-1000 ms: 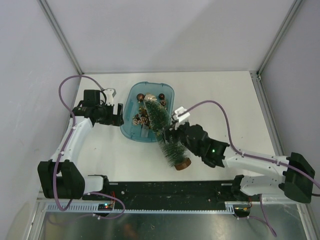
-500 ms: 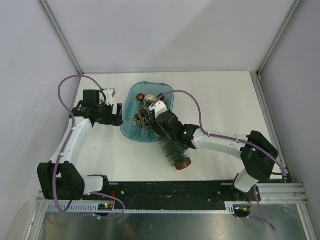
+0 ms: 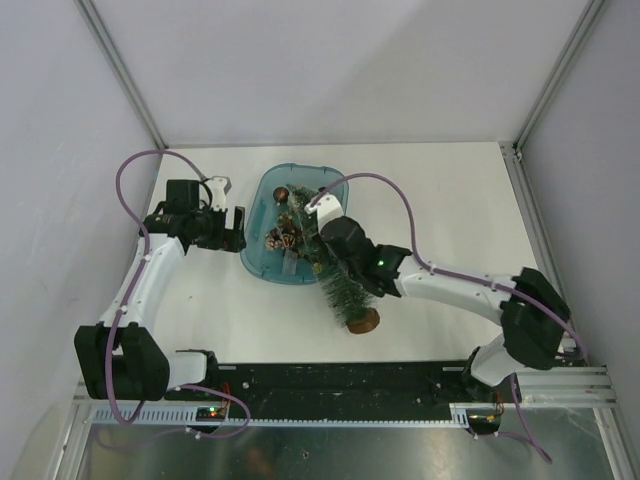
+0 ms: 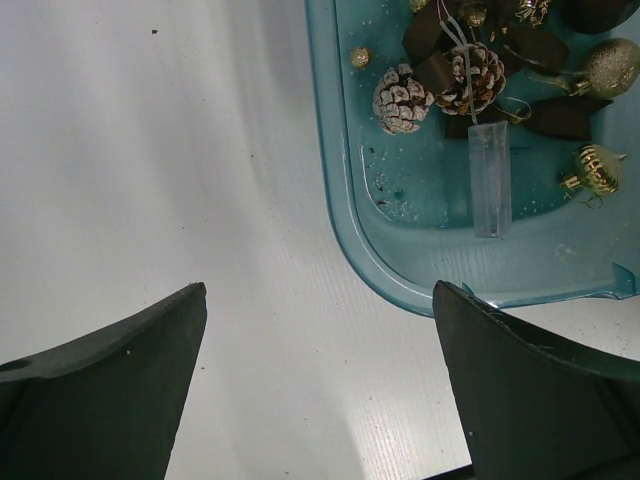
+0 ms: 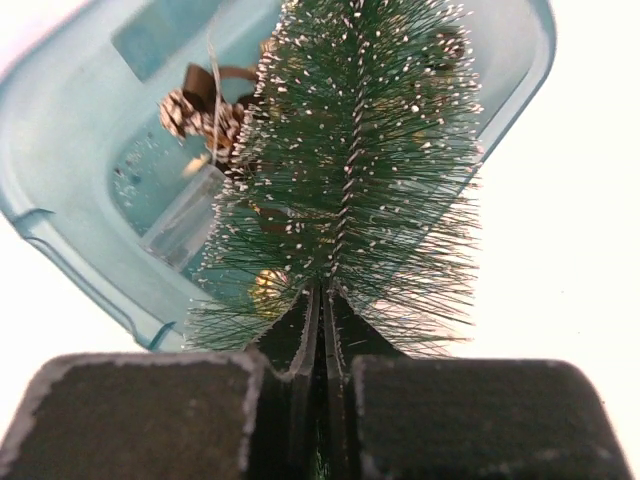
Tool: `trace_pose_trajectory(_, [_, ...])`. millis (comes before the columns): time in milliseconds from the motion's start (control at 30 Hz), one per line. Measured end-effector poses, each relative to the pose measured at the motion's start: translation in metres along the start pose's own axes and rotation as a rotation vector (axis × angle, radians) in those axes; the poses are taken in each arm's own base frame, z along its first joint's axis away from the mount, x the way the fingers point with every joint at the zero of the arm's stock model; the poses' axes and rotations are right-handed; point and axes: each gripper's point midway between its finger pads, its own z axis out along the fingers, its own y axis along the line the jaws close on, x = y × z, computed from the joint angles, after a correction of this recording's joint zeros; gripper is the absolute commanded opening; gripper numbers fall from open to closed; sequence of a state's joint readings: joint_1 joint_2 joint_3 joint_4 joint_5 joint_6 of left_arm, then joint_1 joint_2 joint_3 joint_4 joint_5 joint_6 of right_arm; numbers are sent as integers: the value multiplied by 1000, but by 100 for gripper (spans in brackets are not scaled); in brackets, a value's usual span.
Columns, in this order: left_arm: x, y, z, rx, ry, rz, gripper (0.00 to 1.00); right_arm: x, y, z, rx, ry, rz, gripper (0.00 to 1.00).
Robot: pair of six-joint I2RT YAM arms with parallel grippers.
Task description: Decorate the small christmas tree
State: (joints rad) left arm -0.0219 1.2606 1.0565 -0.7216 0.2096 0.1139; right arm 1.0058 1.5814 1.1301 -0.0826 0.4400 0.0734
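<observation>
Overhead, white table (image 3: 470, 200), grey walls (image 3: 330, 70), small christmas tree (image 3: 340, 290), teal tray (image 3: 258, 215)

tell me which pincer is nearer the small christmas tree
Right. The right pincer grips the small christmas tree; the left pincer sits open beside the teal tray, off the tree.

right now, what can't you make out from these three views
- Top external: the right arm covers the middle of the small christmas tree and the grip.
- Right wrist: the base is out of frame below the right fingers; bristles hide much of the teal tray.
- Left wrist: frame edges cut off the tray; no tree in view.
- Top external: the ornaments are too small to tell apart.
</observation>
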Motion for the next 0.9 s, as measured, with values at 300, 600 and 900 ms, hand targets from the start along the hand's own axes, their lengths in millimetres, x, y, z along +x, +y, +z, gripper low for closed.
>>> trace_pose_trajectory(300, [0,-1,0,3,0,0,99,-61,-5,-99,-81,-294,109,0])
trace_pose_trajectory(600, [0,-1,0,4,0,0,99,28,7,-150,-142,-370,125,0])
trace_pose_trajectory(900, [0,-1,0,7,0,-1,100,23,-5,-174,-102,-461,170,0])
